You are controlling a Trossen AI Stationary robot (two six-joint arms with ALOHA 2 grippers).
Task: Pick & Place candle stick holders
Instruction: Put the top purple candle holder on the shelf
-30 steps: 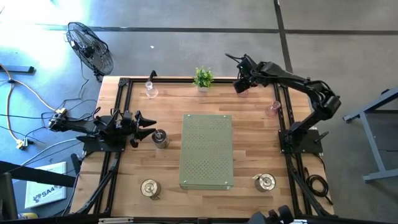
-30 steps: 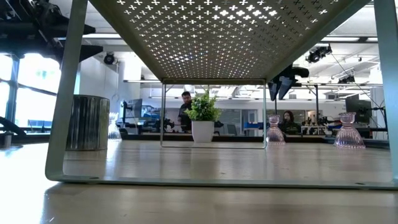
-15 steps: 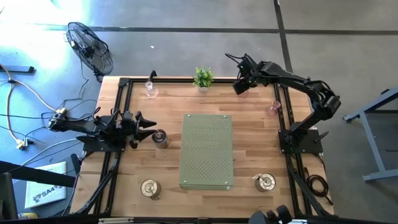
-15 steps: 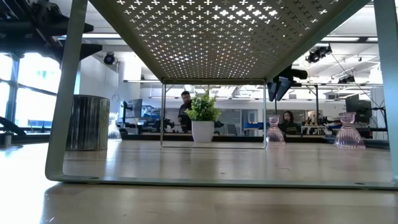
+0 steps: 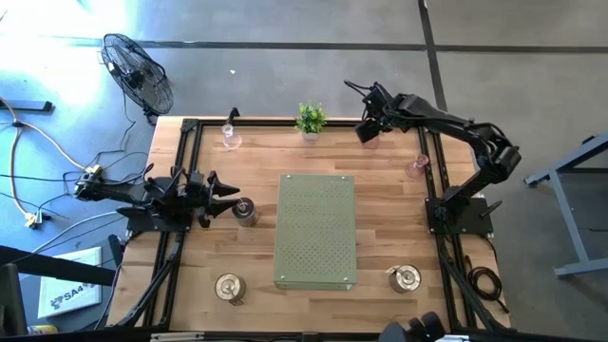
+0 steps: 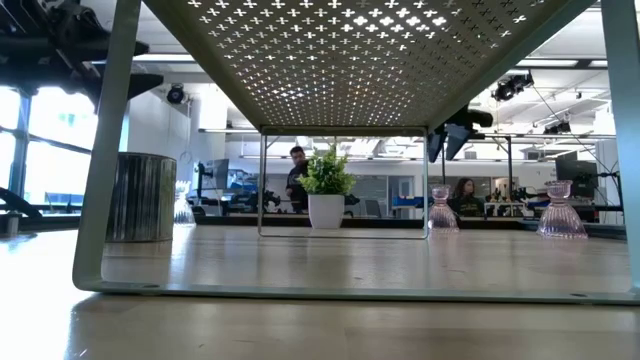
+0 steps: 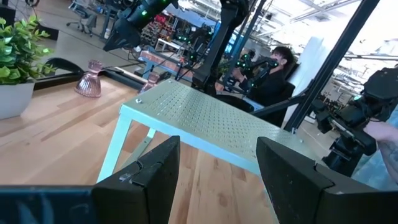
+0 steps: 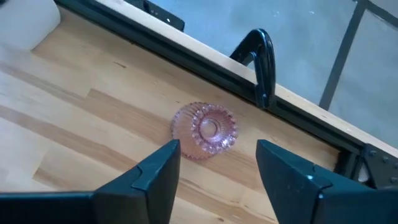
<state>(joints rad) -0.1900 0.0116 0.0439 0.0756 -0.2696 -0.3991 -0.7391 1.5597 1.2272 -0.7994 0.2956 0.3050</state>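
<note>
The table (image 5: 380,237) carries a perforated green stand (image 5: 315,231) at its centre, presumably the drop-off, with the candle stick holders around its edges: silver ones near the left edge (image 5: 245,211) and both front corners. At the far right corner the right gripper (image 5: 369,132) hangs directly above a pink glass holder (image 8: 204,129), fingers parted and empty, aligned for a descent. The left gripper (image 5: 228,195) waits near the left edge, likewise parted and empty.
</note>
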